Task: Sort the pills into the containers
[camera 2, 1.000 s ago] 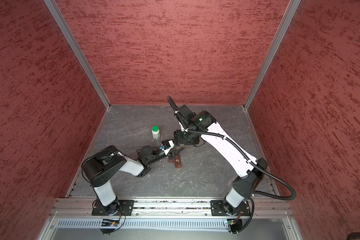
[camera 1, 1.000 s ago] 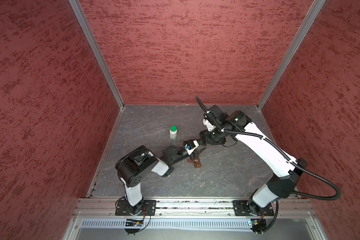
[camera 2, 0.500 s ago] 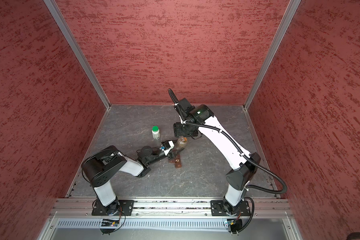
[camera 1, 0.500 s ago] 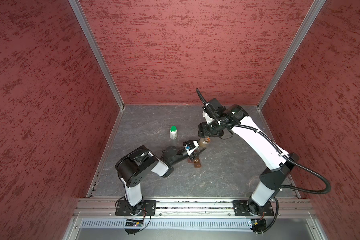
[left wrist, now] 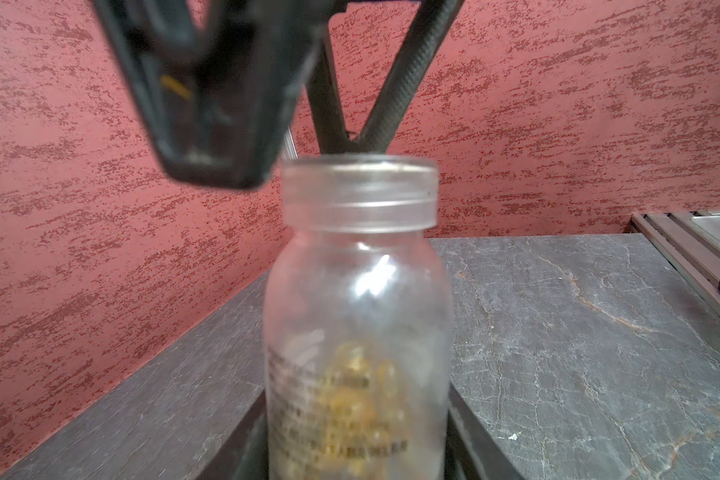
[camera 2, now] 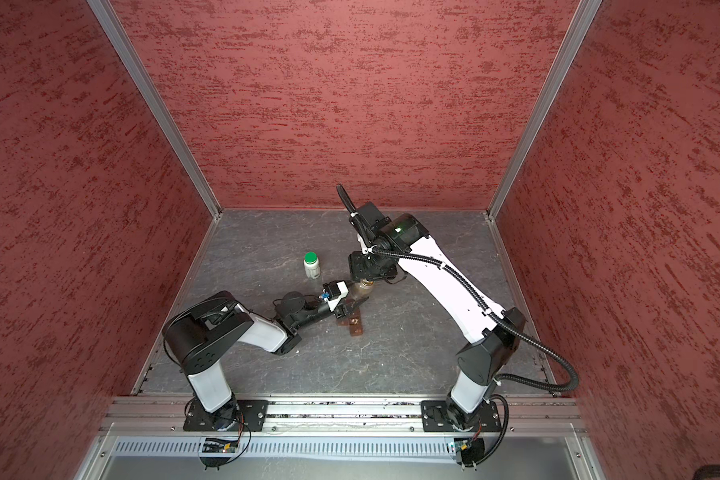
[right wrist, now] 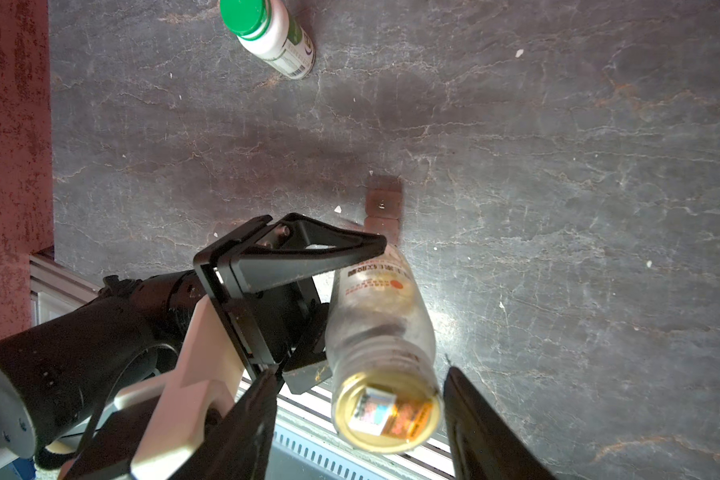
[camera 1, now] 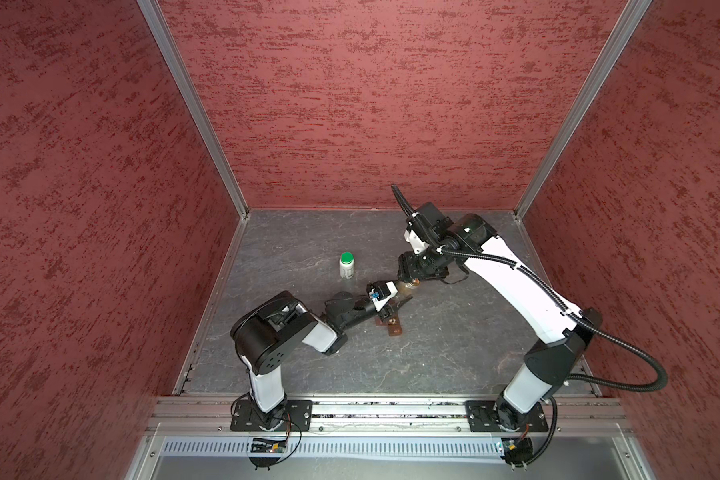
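A white bottle with a green cap (camera 1: pixel 346 266) stands upright on the grey table (camera 1: pixel 454 332), apart from both arms. To its right, the left gripper (camera 1: pixel 398 300) clamps the body of a clear pill bottle (right wrist: pixel 375 316), tilted, near a brown segmented strip (camera 1: pixel 393 326). The right gripper (camera 1: pixel 411 279) straddles the bottle's clear cap (right wrist: pixel 387 411), jaws apart and not pinching it.

light: bright-ish, even, from overhead
shadows: soft smudges on floor (right wrist: pixel 558 124)
glare: white streak on bottle (left wrist: pixel 371 282)
blur: bottle mushy up close in left wrist view
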Robot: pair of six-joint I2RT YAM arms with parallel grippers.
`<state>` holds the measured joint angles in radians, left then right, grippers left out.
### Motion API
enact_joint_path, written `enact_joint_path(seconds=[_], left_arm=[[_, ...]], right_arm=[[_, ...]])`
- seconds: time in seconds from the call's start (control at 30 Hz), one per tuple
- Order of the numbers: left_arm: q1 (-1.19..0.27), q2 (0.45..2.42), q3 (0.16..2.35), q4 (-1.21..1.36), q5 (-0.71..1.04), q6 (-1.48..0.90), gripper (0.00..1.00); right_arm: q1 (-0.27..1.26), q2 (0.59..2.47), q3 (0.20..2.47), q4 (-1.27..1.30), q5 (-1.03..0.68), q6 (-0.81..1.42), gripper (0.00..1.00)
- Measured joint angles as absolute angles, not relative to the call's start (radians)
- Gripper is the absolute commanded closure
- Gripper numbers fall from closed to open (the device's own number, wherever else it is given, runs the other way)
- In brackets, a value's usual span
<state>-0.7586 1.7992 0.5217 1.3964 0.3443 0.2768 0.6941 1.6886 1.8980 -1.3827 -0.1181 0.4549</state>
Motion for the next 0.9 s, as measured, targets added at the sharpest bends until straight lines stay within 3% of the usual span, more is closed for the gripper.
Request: enact_joint_path(seconds=[0.17, 0.47, 0.9], left_arm=[[-0.751, 1.799, 0.522, 1.408, 0.344, 0.275, 1.00], [-0.749, 1.799, 0.522, 1.406, 0.344, 0.265, 1.00], [-0.758, 1.799, 0.522, 1.406, 0.344, 0.258, 1.00]], right_arm=[[0.714, 1.656, 1.868, -1.384, -0.138, 0.455, 0.38], [0.728, 1.627, 1.870, -1.394, -0.112, 0.456, 0.27], [0.675, 1.716, 2.000, -1.370, -0.066, 0.428, 0.29]])
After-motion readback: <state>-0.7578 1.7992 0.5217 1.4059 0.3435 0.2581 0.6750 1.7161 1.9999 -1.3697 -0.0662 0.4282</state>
